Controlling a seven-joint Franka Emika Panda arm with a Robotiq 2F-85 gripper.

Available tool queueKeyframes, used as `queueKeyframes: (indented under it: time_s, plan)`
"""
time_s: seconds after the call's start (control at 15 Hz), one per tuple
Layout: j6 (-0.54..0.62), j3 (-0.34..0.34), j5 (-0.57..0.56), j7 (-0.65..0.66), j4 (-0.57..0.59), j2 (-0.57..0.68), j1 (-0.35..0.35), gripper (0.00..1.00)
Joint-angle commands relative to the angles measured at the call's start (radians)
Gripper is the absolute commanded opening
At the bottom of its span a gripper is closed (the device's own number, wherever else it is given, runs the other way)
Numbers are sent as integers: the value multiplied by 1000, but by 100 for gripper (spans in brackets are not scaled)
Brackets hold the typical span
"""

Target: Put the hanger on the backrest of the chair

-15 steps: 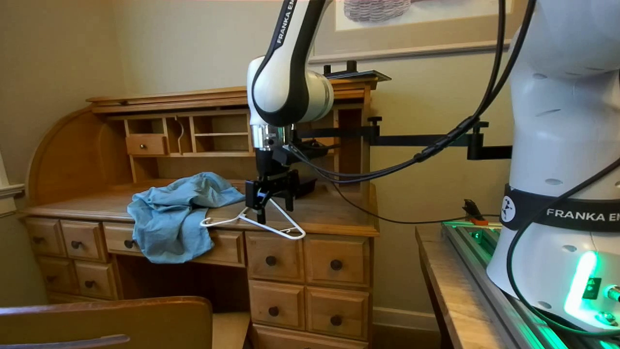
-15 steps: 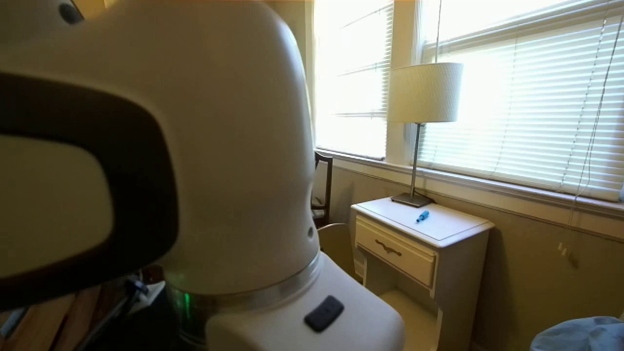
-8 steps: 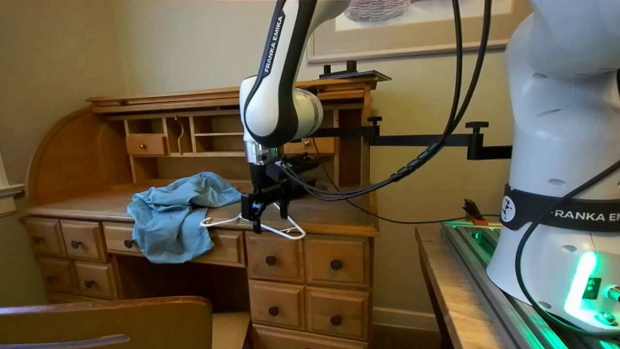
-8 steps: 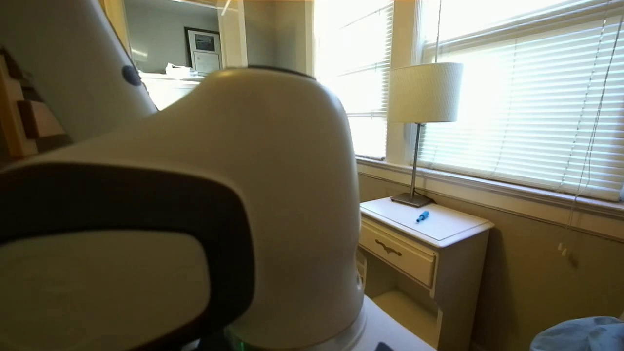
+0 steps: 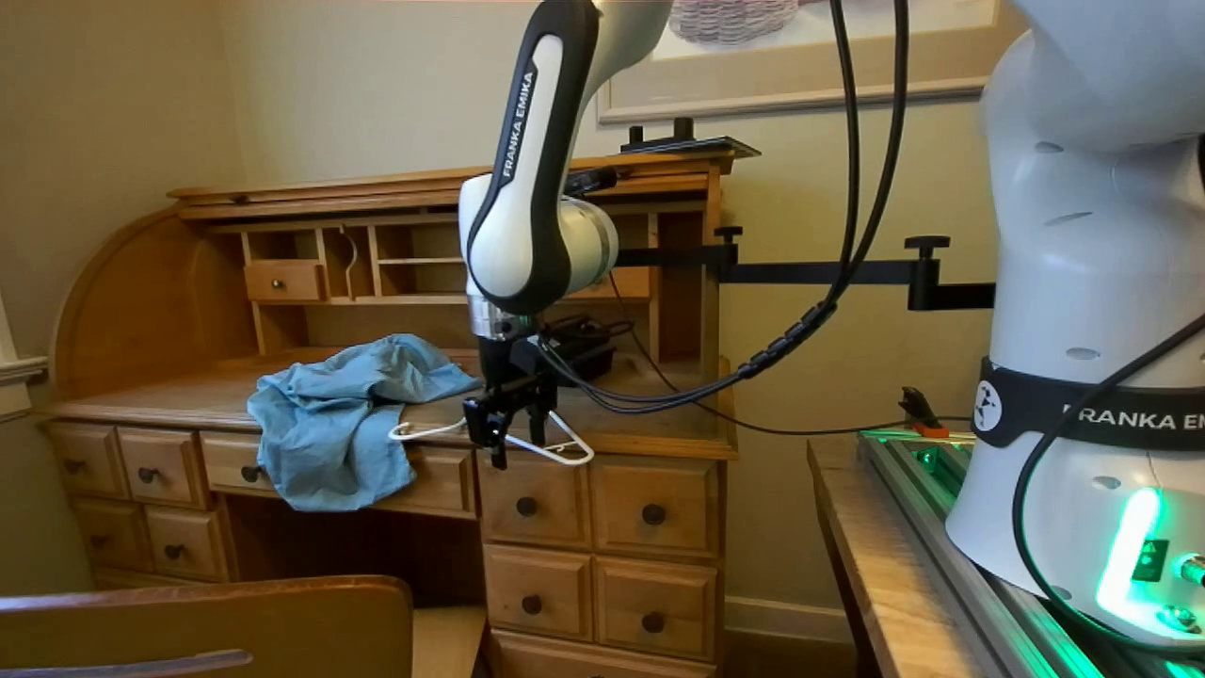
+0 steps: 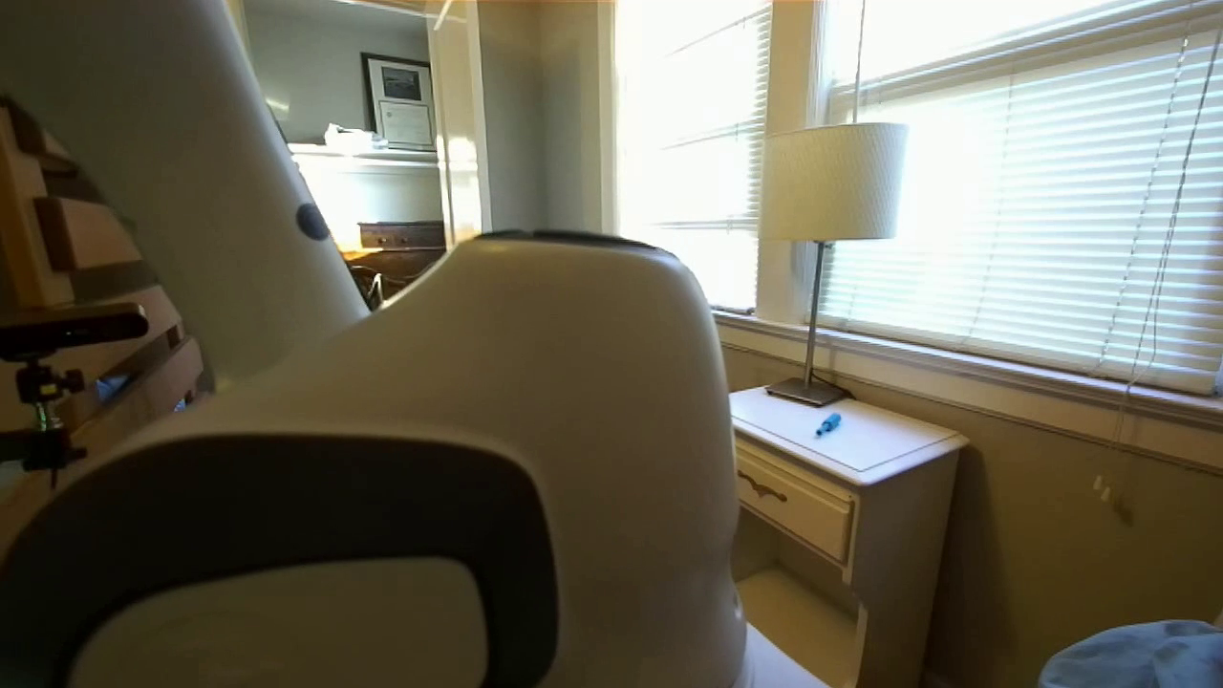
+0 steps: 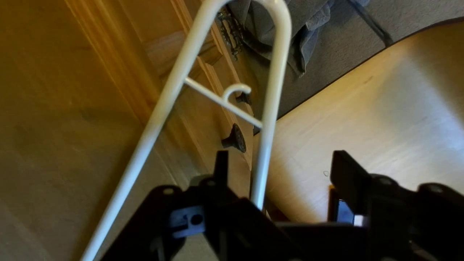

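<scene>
A white hanger (image 5: 546, 454) lies on the desk top and sticks out over its front edge. Its hook points toward the blue cloth. My gripper (image 5: 519, 448) points down over the hanger at the desk's front edge. In the wrist view the gripper (image 7: 279, 163) is open, and one side bar of the hanger (image 7: 268, 130) runs into the gap between its fingers, nearer the left finger. The bar's lower part is hidden by the gripper. The chair's wooden backrest (image 5: 235, 626) stands at the lower left in an exterior view.
The wooden roll-top desk (image 5: 160, 405) has a blue cloth (image 5: 339, 414) hanging over its edge. A light wooden surface, apparently the chair seat (image 7: 380, 119), lies below the gripper. A white nightstand (image 6: 860, 440) with a lamp (image 6: 836, 182) stands by the window. Cables (image 5: 800, 325) hang from the arm.
My gripper has moved down and a little left in an exterior view, lower over the hanger's bar. The gripper has begun to close. The hanger, cloth and chair have not moved.
</scene>
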Motion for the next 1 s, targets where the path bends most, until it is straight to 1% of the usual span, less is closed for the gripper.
queueKeyframes:
  time_s: [0.0, 0.27, 0.4, 0.6, 0.67, 0.93]
  plan:
    - [30, -12, 7, -20, 27, 37, 11, 44]
    - [12, -7, 23, -9, 26, 29, 14, 16]
    - [-13, 29, 45, -33, 20, 12, -12, 2]
    - [-46, 88, 67, -78, 3, -15, -43, 0]
    - [-60, 88, 64, -77, -1, -25, -34, 2]
    - [-94, 124, 66, -107, -29, -75, -32, 2]
